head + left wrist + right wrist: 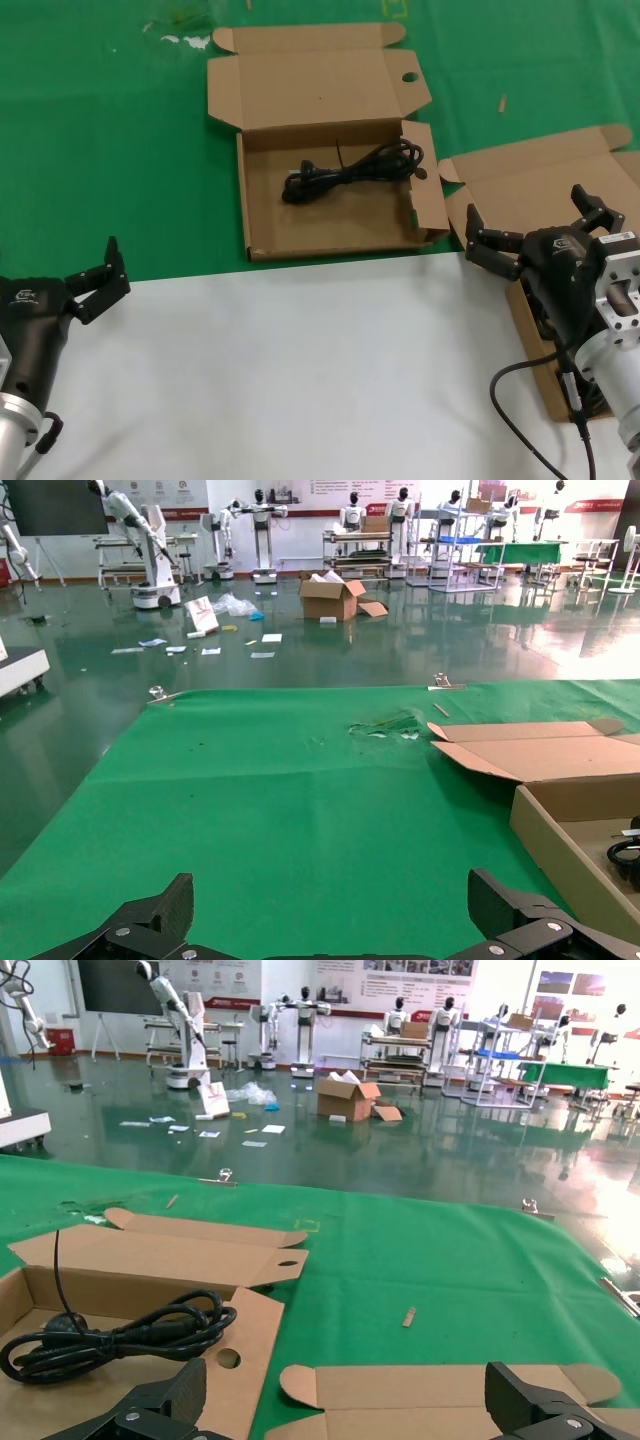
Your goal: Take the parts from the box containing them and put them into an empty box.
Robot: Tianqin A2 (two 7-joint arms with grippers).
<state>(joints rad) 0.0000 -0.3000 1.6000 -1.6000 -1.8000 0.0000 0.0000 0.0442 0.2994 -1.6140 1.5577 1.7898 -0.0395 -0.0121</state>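
Your right gripper [540, 232] hangs with jaws spread, empty, above the plain box [520, 190]; your left gripper [98, 282] idles released at the worktop [300, 370] edge. One cable [350, 168] lies in the holed box [330, 215]. Descend off-centre and you could snag the box wall

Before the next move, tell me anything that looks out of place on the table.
The green mat is scuffed or torn, showing white near the far left corner of the holed box. A small tan scrap lies loose on the mat between the two boxes. The black cable lies tidily inside.
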